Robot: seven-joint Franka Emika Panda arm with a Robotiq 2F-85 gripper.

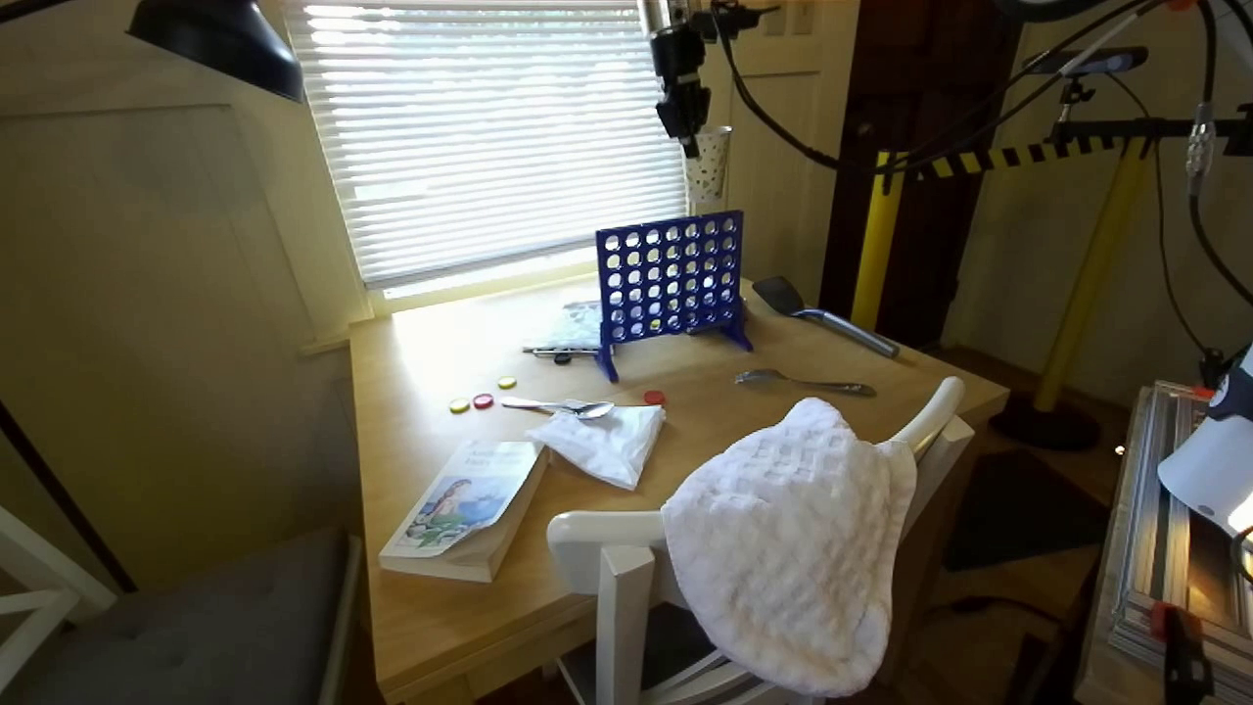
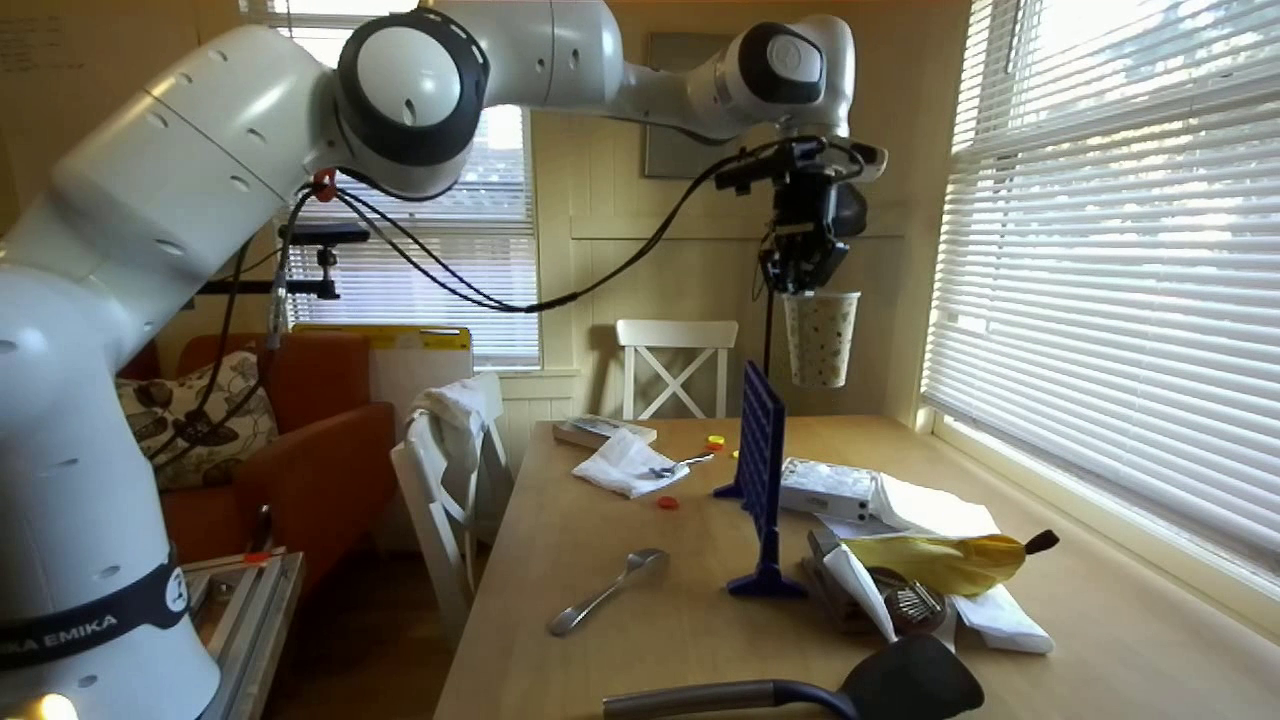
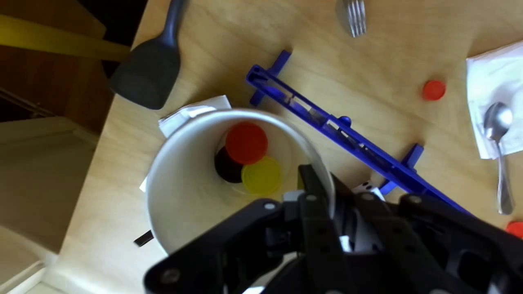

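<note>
My gripper (image 3: 327,181) is shut on the wall of a speckled paper cup (image 3: 175,196), one finger inside the rim and one outside. In both exterior views the gripper (image 1: 691,147) (image 2: 802,285) holds the cup (image 1: 710,174) (image 2: 822,340) upright in the air above the table. In the wrist view a red disc (image 3: 246,143), a yellow disc (image 3: 262,175) and a black disc (image 3: 227,165) lie at the cup's bottom. A blue upright grid frame (image 1: 664,268) (image 2: 765,450) stands on the table below and beside the cup; its slotted top (image 3: 351,141) faces the wrist camera.
A black spatula (image 2: 910,680) and a fork (image 1: 812,384) lie near the frame. A napkin (image 1: 612,446) with a spoon, a book (image 1: 460,509) and loose discs (image 1: 654,398) are on the table. A yellow object (image 2: 930,563) lies window-side. A towel-draped chair (image 1: 798,548) stands at the edge.
</note>
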